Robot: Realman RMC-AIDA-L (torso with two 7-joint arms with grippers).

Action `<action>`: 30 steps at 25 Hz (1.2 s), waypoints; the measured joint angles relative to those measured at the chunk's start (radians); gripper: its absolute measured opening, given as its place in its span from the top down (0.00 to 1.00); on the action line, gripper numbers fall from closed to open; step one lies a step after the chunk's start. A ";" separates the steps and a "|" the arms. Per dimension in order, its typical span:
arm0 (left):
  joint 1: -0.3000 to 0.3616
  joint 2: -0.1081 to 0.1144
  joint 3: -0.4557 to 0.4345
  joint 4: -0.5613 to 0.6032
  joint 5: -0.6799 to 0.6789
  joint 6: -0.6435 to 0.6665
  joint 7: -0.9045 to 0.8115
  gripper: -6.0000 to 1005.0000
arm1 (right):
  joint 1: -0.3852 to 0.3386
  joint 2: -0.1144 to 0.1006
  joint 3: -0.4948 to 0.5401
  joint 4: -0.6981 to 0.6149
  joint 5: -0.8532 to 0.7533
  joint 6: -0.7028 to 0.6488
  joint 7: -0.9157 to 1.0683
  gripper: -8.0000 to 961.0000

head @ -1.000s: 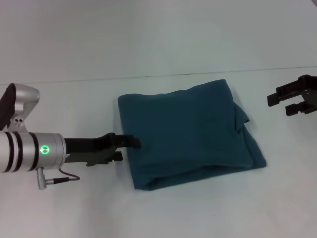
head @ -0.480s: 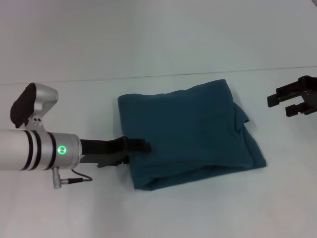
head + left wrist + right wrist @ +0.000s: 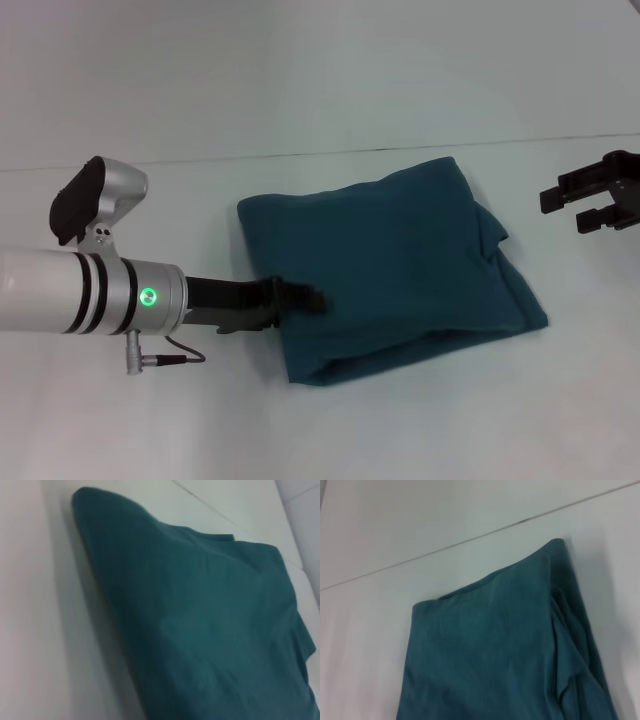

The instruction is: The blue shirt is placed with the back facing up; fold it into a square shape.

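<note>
The left end effector (image 3: 300, 298) reaches in from the left side of the head view, at the end of a silver forearm with a green light. Its dark fingers lie low over the left edge of the blue shirt (image 3: 390, 265), the tips resting on the cloth near the lower-left part of the bundle. The fingers are still mostly open, but whether they pinch any fabric cannot be told from here. The left wrist view shows none of that arm's own fingers, only the shirt (image 3: 200, 615) filling most of the frame.

The right end effector (image 3: 590, 205) hangs at the right edge of the head view, well apart from the shirt, its two black fingers spread with a clear gap between them and nothing held.

The blue shirt sits in the centre of the head view on the white worktop (image 3: 300, 90), already folded into a rough four-sided bundle, plain dark teal on top. Its upper and left edges are fairly straight; the right side is uneven, with loose layers sticking out past the top fold, and the lower edge shows stacked layers. The right wrist view shows the same ragged layers along one side of the shirt (image 3: 490, 645).
</note>
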 joint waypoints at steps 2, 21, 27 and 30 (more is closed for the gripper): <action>0.000 -0.001 0.000 0.002 0.000 0.001 0.000 0.33 | 0.001 0.000 0.000 0.000 0.000 0.000 0.000 0.22; 0.137 -0.037 0.014 0.196 0.000 0.189 -0.046 0.92 | 0.000 0.002 0.017 0.005 0.000 0.007 -0.001 0.22; 0.216 -0.006 -0.025 0.233 0.009 0.245 -0.048 0.92 | 0.000 0.008 0.023 0.007 0.000 0.008 -0.008 0.22; 0.218 0.014 -0.080 0.228 0.066 0.260 -0.043 0.92 | 0.001 0.009 0.022 0.007 0.000 0.008 -0.009 0.22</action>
